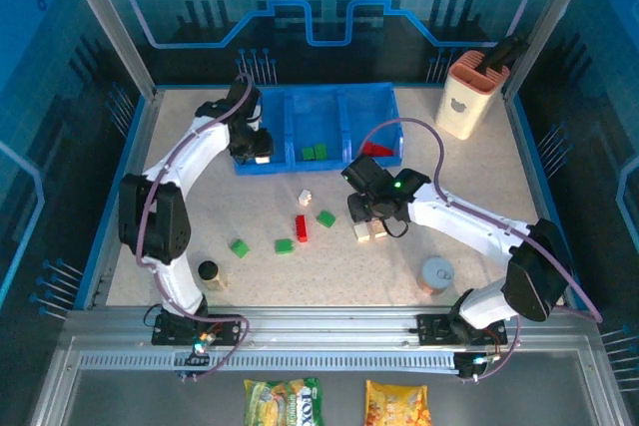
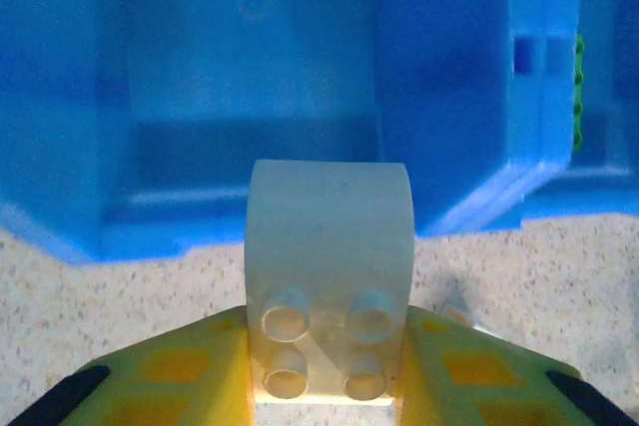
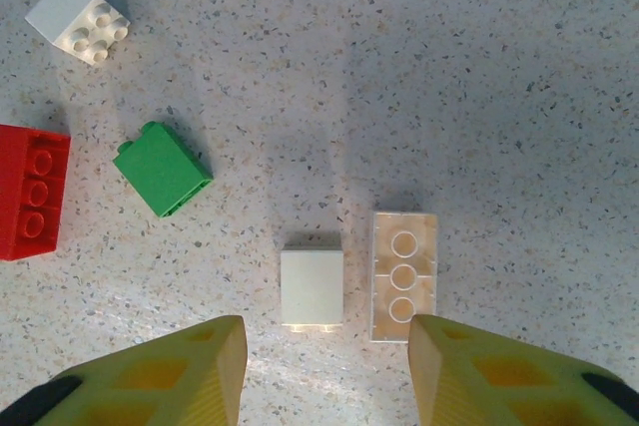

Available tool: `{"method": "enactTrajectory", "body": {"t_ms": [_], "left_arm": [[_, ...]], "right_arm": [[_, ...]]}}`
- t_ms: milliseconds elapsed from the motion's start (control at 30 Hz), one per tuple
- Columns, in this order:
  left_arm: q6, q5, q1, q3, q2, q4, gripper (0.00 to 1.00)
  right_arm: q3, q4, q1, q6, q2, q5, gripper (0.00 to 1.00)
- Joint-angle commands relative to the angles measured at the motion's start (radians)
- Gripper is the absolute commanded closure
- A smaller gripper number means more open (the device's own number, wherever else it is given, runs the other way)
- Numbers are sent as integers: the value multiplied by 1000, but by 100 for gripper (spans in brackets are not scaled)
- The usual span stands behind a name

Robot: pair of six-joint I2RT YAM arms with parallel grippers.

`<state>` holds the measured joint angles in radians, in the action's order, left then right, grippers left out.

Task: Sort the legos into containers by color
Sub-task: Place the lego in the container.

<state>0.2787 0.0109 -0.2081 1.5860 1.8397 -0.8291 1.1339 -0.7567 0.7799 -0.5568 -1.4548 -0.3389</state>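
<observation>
My left gripper (image 1: 255, 152) is shut on a white brick (image 2: 327, 276), studs facing the camera, just in front of the near wall of the blue tray's (image 1: 268, 165) left compartment (image 2: 250, 97). Two green bricks (image 1: 315, 153) lie in the middle compartment and a red piece (image 1: 377, 149) in the right one. My right gripper (image 3: 327, 338) hangs open above a white brick (image 3: 312, 286) and a cream brick (image 3: 404, 276) lying side by side on the table. Nearby lie a green brick (image 3: 162, 169), a red brick (image 3: 30, 192) and a small white brick (image 3: 78, 17).
Two more green bricks (image 1: 285, 245) (image 1: 239, 247) lie left of centre. A black cylinder (image 1: 208, 271) stands at the front left, a silver can (image 1: 436, 274) at the front right, and a peach-and-white holder (image 1: 467, 95) at the back right.
</observation>
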Motion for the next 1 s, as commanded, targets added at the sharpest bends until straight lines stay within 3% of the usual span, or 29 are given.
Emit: {"method": "enactTrajectory", "body": {"t_ms": [0,533,967], "left_arm": [[-38,31,17,94,79,-54,65],[-48,89,36,349,410,-51,64],[-43,77,43,344,477,-18,61]], "right_arm": [[-2,-38,4,8,24,-31,52],[-19,-68,-5,11,27,-45,52],[-49,-72,-2,-6,21,-41,51]]}}
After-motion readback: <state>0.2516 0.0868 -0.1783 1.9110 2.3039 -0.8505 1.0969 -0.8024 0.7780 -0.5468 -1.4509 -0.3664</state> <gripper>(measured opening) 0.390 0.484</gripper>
